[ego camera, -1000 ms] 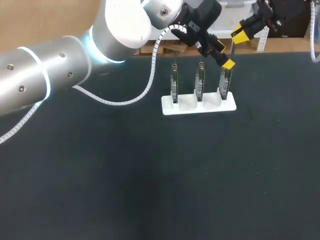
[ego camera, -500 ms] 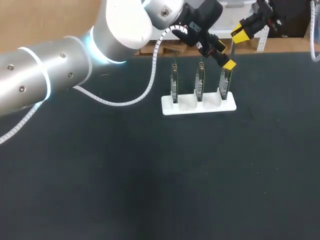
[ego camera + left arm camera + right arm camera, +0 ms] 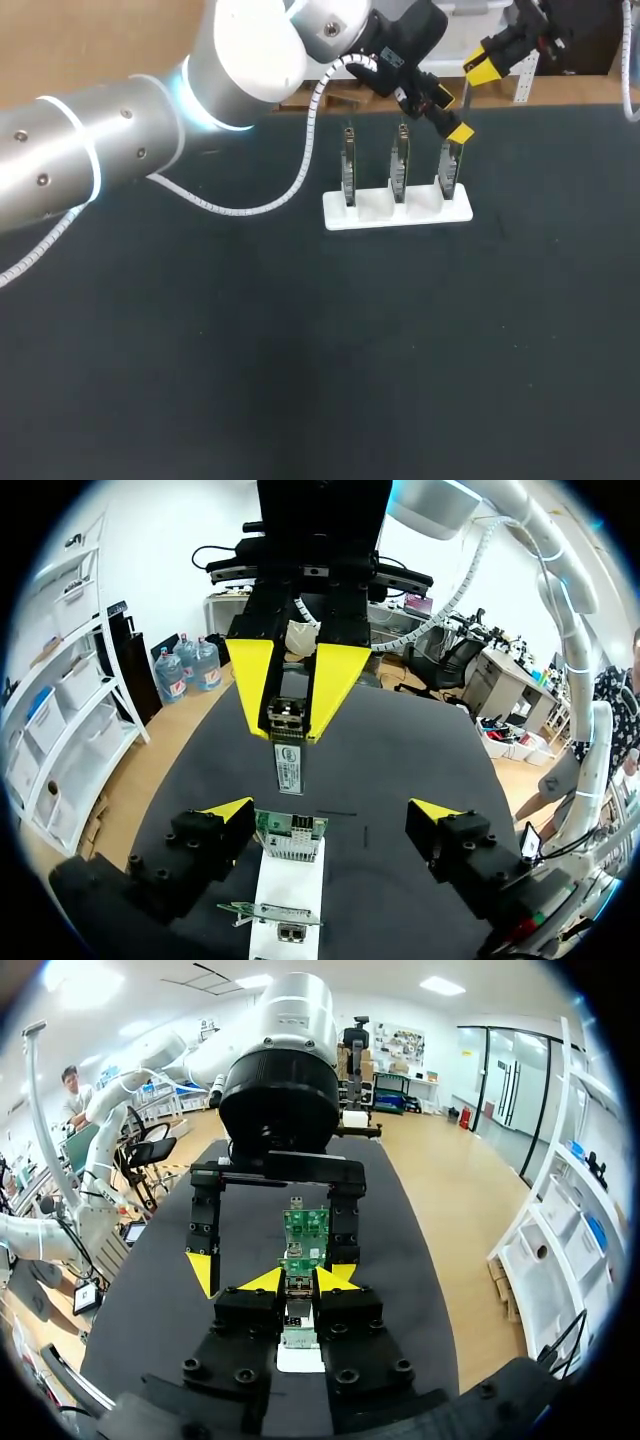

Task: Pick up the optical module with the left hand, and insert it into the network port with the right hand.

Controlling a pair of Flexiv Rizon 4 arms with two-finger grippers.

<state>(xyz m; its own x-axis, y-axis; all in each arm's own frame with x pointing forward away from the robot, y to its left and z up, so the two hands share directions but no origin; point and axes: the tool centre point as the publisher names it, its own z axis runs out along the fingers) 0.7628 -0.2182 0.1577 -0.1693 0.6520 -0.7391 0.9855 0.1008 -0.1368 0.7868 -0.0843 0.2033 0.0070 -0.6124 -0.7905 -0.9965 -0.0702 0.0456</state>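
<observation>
My right gripper (image 3: 481, 64) hangs over the back right of the white stand (image 3: 397, 211), shut on the slim metal optical module (image 3: 465, 97), which points down. In the left wrist view the optical module (image 3: 288, 752) sits between the right gripper's (image 3: 290, 715) yellow fingers, just above the end network card (image 3: 291, 836) and its port. My left gripper (image 3: 330, 815) is open, its fingers straddling that card without touching the module. In the right wrist view the right gripper (image 3: 298, 1280) pinches the module (image 3: 298, 1308), with the cards (image 3: 305, 1226) beyond it.
The white stand holds three upright green network cards (image 3: 399, 165) in a row near the dark table's back edge. My left arm (image 3: 150, 120) spans the back left of the table, its white cable (image 3: 260, 200) looping down beside the stand.
</observation>
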